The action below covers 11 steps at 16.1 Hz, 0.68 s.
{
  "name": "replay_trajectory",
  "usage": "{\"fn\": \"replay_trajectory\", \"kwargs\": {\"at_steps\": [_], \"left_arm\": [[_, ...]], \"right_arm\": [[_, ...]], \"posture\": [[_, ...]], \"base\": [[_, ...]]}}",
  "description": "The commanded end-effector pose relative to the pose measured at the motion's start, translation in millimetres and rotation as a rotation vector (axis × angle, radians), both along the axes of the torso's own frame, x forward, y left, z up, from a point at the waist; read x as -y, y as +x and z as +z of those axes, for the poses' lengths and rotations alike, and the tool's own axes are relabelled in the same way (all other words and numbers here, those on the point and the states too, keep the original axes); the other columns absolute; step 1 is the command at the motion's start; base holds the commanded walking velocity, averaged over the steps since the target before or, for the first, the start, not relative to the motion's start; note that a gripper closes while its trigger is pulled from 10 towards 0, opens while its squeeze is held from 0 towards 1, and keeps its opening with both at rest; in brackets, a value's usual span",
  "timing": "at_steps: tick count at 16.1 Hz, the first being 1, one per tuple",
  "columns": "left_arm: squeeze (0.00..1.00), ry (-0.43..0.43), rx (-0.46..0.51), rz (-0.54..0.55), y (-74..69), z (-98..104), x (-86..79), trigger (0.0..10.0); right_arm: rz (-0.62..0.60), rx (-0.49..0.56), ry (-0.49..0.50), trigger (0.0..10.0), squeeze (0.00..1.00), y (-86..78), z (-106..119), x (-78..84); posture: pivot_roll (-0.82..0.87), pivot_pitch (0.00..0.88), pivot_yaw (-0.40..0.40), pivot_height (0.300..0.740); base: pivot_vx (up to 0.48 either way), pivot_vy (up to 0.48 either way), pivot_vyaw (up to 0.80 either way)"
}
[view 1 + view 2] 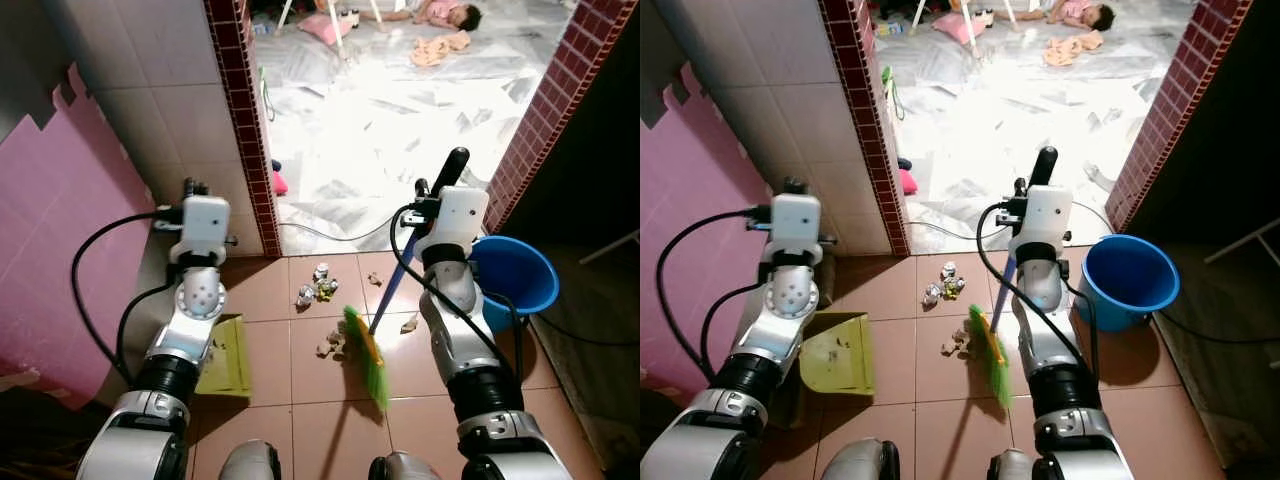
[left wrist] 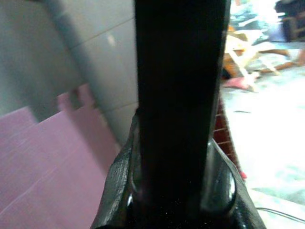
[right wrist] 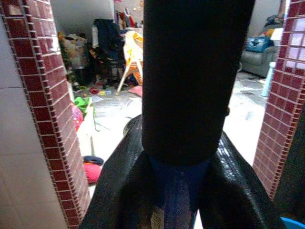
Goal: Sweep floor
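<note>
My right gripper (image 1: 428, 197) is shut on a broom's blue shaft just under its black grip (image 1: 453, 166). The broom's green bristle head (image 1: 367, 357) rests on the brown tiles between my arms. Crumpled litter (image 1: 318, 286) lies ahead of the bristles, with more scraps (image 1: 331, 343) right beside them. My left gripper (image 1: 190, 190) is raised by the white tiled wall, shut on a black handle (image 2: 176, 95). A yellow-green dustpan (image 1: 230, 358) sits on the floor under that arm; the handle's lower part is hidden behind the arm.
A blue bucket (image 1: 517, 274) stands to the right of the broom. Red brick pillars (image 1: 243, 120) frame a doorway to a bright marble floor with a cable (image 1: 330, 238). A person (image 1: 446, 14) lies far back. A pink mat (image 1: 50, 240) covers the left wall.
</note>
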<state>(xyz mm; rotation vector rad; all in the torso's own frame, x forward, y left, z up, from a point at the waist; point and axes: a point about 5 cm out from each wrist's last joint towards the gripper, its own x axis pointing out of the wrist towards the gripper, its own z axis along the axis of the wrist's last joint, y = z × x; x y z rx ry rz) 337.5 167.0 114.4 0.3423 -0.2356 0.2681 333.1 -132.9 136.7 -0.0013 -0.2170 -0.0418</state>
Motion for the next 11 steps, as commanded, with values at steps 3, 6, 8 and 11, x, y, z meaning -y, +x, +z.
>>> {"fn": "replay_trajectory", "kwargs": {"at_steps": [3, 6, 8, 11], "left_arm": [[0.00, -0.047, 0.053, 0.109, 4.3, 8.2, -11.7, 10.0], [0.00, -0.100, 0.048, 0.047, 9.7, 9.6, 0.3, 10.0], [0.00, -0.115, 0.044, 0.024, 13.2, 10.0, 6.2, 10.0], [0.00, -0.138, 0.043, 0.004, 17.8, 12.7, 16.0, 10.0]], "right_arm": [[0.027, 0.067, -0.019, 10.0, 0.00, -0.6, 12.9, -0.5], [0.031, 0.079, -0.030, 10.0, 0.00, -2.4, 16.5, 3.0], [0.038, 0.088, -0.025, 10.0, 0.00, -1.9, 20.2, 2.3], [0.052, 0.089, -0.013, 10.0, 0.00, -4.2, 22.1, -1.2]], "posture": [[0.01, 0.125, 0.058, 0.740], [-0.02, 0.183, 0.050, 0.740], [-0.04, 0.217, 0.051, 0.740], [-0.06, 0.262, 0.052, 0.740]], "base": [[0.000, 0.000, 0.00], [0.000, 0.000, 0.00], [0.000, 0.000, 0.00], [0.000, 0.000, 0.00]]}}
